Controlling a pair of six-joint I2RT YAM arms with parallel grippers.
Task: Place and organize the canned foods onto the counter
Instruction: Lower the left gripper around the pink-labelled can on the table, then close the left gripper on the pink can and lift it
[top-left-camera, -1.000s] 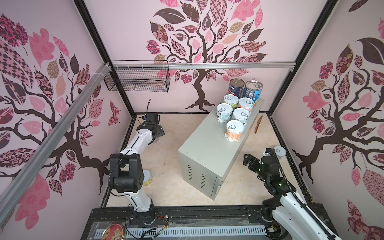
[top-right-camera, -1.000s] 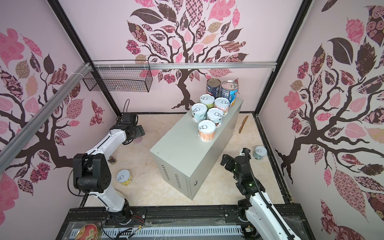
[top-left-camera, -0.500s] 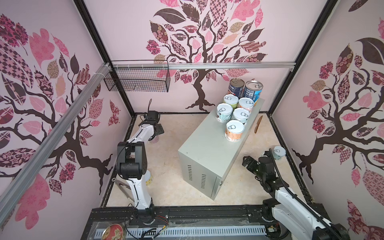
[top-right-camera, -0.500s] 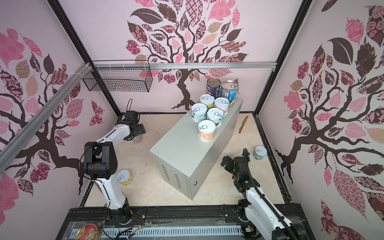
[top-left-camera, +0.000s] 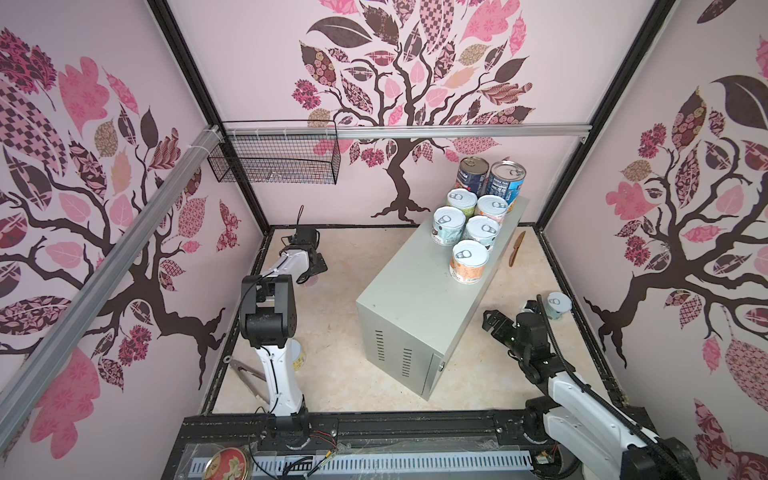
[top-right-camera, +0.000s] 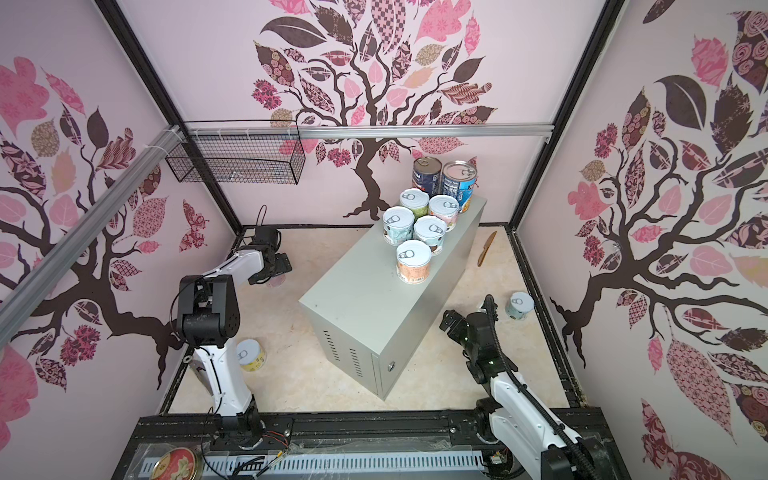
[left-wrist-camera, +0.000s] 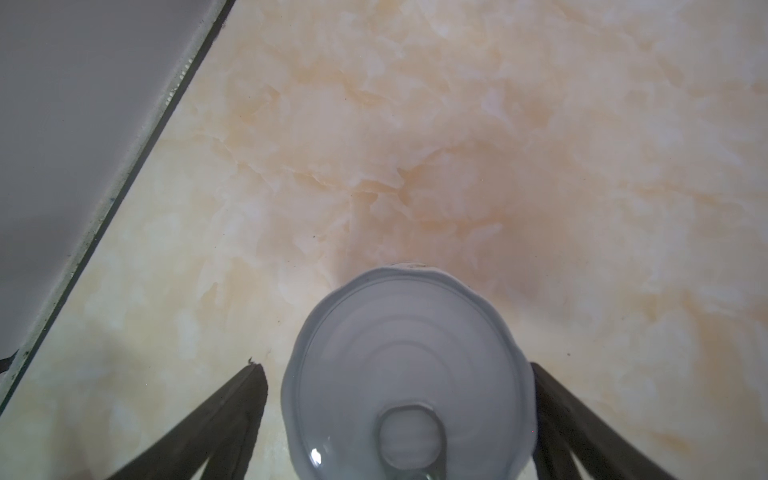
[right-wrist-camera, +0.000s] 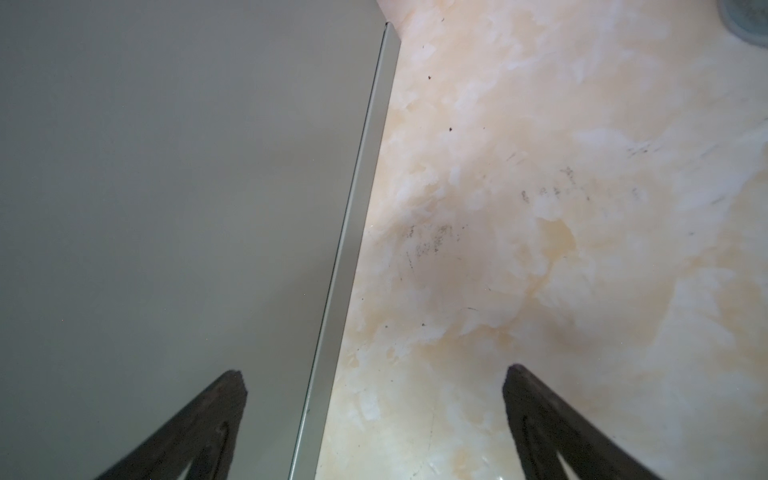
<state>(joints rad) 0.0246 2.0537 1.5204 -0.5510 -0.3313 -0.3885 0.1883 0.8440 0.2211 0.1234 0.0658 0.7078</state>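
Seven canned foods (top-left-camera: 468, 261) stand on the counter (top-left-camera: 415, 303), bunched at its far end with the two tall ones at the back. By our count three are left, all on the floor. The far-left can (left-wrist-camera: 405, 332) sits between the spread fingers of the left gripper (left-wrist-camera: 395, 368), not yet clamped, near the wall base. The yellow can (top-right-camera: 251, 354) stands by the left arm's base and the right-side can (top-left-camera: 558, 304) close to the right wall. The right gripper (right-wrist-camera: 374, 370) is spread and empty low over the floor beside the counter's long right side. The near half of the countertop is bare, and the right floor gap looks tight.
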